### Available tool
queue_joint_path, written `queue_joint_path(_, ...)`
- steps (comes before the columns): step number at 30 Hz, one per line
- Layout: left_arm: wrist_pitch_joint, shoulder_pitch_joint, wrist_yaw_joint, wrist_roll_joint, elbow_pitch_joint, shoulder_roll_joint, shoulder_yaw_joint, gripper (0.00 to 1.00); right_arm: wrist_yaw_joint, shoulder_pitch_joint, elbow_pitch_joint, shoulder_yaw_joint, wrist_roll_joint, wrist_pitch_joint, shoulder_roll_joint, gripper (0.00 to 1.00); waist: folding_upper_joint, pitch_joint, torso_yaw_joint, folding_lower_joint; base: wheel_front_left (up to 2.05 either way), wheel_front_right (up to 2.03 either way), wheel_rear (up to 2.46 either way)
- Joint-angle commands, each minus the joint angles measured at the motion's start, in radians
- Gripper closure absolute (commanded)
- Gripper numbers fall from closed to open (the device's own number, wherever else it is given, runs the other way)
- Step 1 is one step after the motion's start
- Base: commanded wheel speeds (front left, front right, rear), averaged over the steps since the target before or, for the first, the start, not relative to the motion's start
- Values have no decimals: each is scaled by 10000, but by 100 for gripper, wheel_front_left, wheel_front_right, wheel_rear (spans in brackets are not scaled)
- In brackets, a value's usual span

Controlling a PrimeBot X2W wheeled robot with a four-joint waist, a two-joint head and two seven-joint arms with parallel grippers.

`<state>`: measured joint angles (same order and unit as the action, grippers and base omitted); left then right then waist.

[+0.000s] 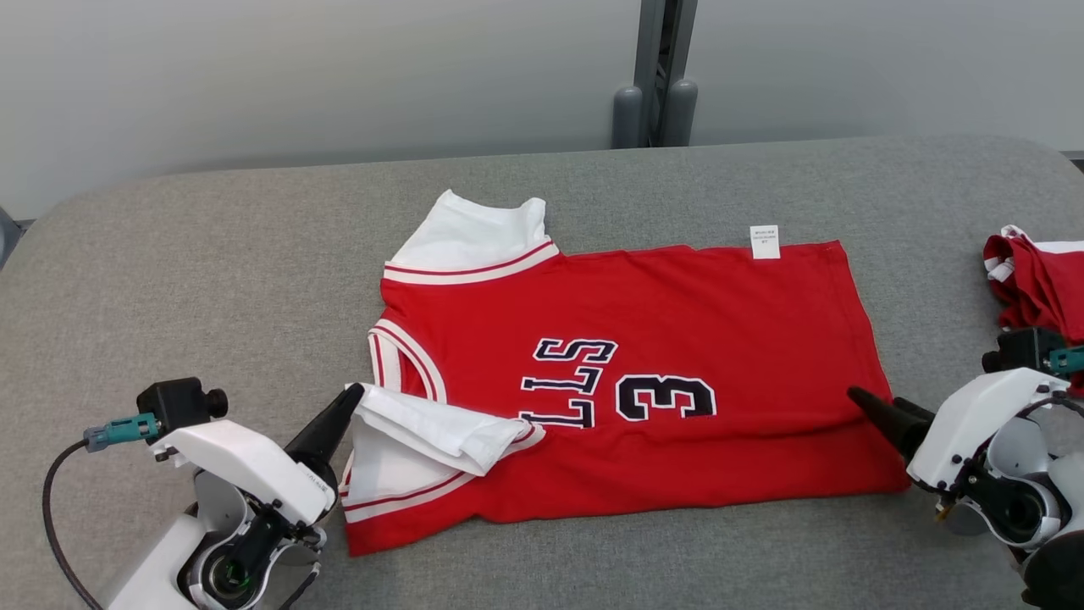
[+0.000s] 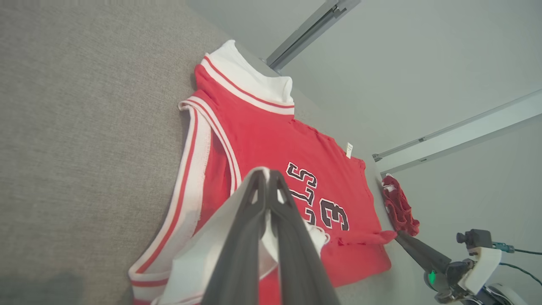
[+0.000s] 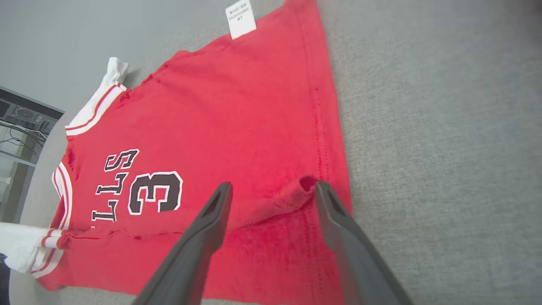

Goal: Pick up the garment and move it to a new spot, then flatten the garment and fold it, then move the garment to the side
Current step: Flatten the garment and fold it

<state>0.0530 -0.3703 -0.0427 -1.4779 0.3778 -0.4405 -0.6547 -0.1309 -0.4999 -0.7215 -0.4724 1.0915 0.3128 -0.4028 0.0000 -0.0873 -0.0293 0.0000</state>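
Observation:
The garment [image 1: 644, 322] is a red jersey with white sleeves and a black "3", lying mostly flat on the grey table [image 1: 169, 280]. My left gripper [image 1: 354, 391] is at the garment's near-left corner, shut on the white sleeve, whose edge is lifted and folded over toward the print. In the left wrist view the gripper's own fingers [image 2: 266, 173] are pressed together with white cloth around them. My right gripper [image 3: 273, 188] is open at the garment's [image 3: 237, 110] near-right hem, where a small raised ridge of red cloth lies between the spread fingers. It also shows as a dark tip [image 1: 855, 396].
A second bunched red garment [image 1: 1033, 288] lies at the table's right edge, just beyond my right arm. A grey post [image 1: 656, 102] stands behind the table's far edge. Bare grey table surface runs along the left and the front.

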Motion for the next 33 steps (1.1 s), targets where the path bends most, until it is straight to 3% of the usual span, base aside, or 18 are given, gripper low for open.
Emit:
queue_joint_path(1, -81, -199, 55, 137, 131, 13, -21, 100, 4, -72, 7, 30, -141, -266, -68, 0, 0, -12, 13, 0, 0, 0, 0)
queue_joint_path(4, -206, -366, 128, 383, 433, 120, -152, 98, 4, -132, 23, 72, -340, -971, -94, 0, 0, -29, 44, 0, 0, 0, 0)
queue_joint_path(5, -289, -404, 184, 488, 541, 143, -175, 70, 4, -131, 55, 96, -395, -1227, -100, 0, 0, -29, 58, 0, 0, 0, 0)
queue_joint_path(6, -363, -434, 262, 570, 663, 191, -203, 31, 4, -104, 55, 136, -402, -1435, -94, 0, 0, -25, 73, 0, 0, 0, 0)
queue_joint_path(7, -386, -452, 339, 604, 785, 246, -221, 0, 4, -70, 110, 136, -425, -1631, -82, 0, 0, -12, 90, 0, 0, 0, 0)
queue_joint_path(12, -1162, -530, 585, 927, 1307, 414, -88, 0, 4, 277, 310, 58, -720, -2675, -204, 0, 0, 116, 156, 0, 0, 0, 0)
queue_joint_path(17, -1878, -415, 512, 1270, 1539, 598, -117, 0, 4, 597, 580, 37, -1070, -3696, -290, 0, 0, 293, 200, 0, 0, 0, 0)
queue_joint_path(24, -3054, 52, 686, 2294, 1551, 858, -57, 0, 4, 1395, 824, 249, -2467, -5452, -263, 0, 0, 603, 236, 0, 0, 0, 0)
queue_joint_path(29, -3188, 817, 868, 3615, 1207, 1161, 1025, 0, 4, 2216, 1066, 1021, -3847, -5759, 138, 0, 0, 937, 214, 0, 0, 0, 0)
queue_joint_path(33, -3176, 1851, 923, 4886, 893, 1673, 2025, 0, 4, 3029, 1859, 2316, -4890, -5777, 683, 0, 0, 1081, 208, 0, 0, 0, 0)
